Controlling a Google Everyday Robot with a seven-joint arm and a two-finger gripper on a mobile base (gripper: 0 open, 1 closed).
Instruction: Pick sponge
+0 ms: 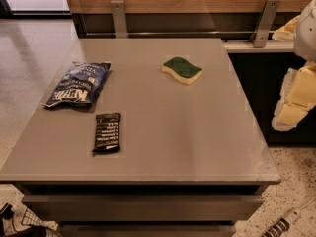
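Sponge [182,70] flat on tabletop [197,137], far half, right of centre, green side up. It sits inset from far and right edges, bare surface all round. Kettle chip bag [78,84] near left edge. Black snack bar [107,131] just in front of bag. Both well apart from sponge. Claw [291,110] beyond tabletop's right edge, at frame border, touching nothing. It is spread. Front-right of tabletop bare.
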